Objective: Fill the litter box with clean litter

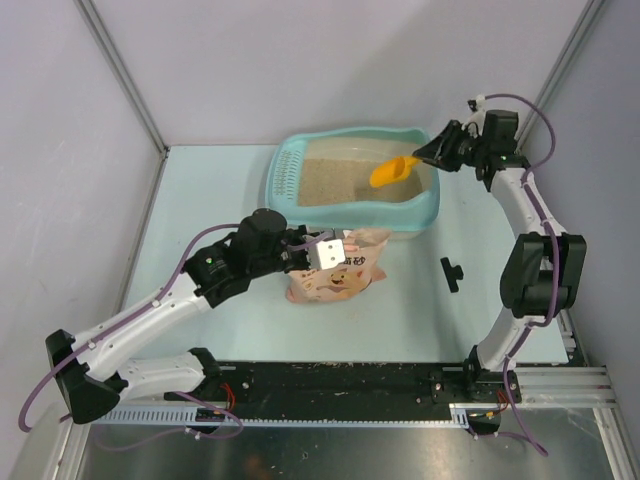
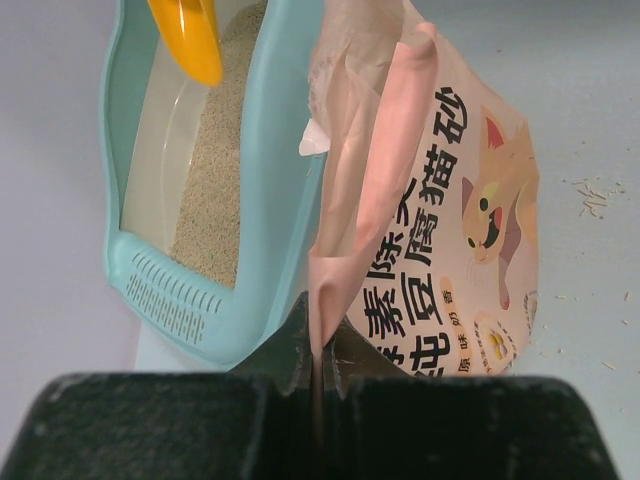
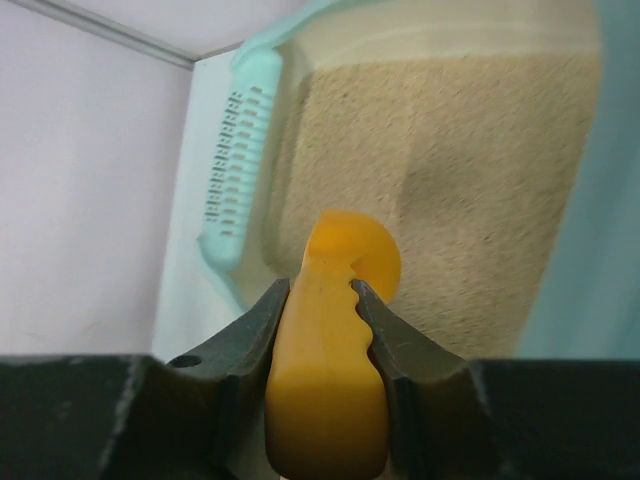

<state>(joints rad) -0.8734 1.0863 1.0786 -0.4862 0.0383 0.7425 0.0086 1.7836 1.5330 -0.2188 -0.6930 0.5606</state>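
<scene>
1. One litter box (image 1: 372, 214) stands at the far middle of the bench (image 1: 200, 200), with its slotted grid (image 3: 236, 160) at the left end. One bed of clean litter (image 1: 340, 180) covers its floor.
2. One pink bag (image 1: 340, 278) stands just beside the box's near wall. One orange scoop (image 1: 393, 171) hangs over the litter at the box's right end. One small black part (image 1: 452, 272) lies on the bench, well apart from the bag.
3. There are two grippers. The left gripper (image 2: 318, 385) is clenched on the bag's thin edge. The right gripper (image 3: 318, 300) is grasping the scoop's handle.
4. Only the top view shows both arms and the black part.
5. Only the left wrist view shows stray bits (image 2: 592, 197) on the bench.
6. Only the right wrist view shows the handle's wavy edge between the fingers.
</scene>
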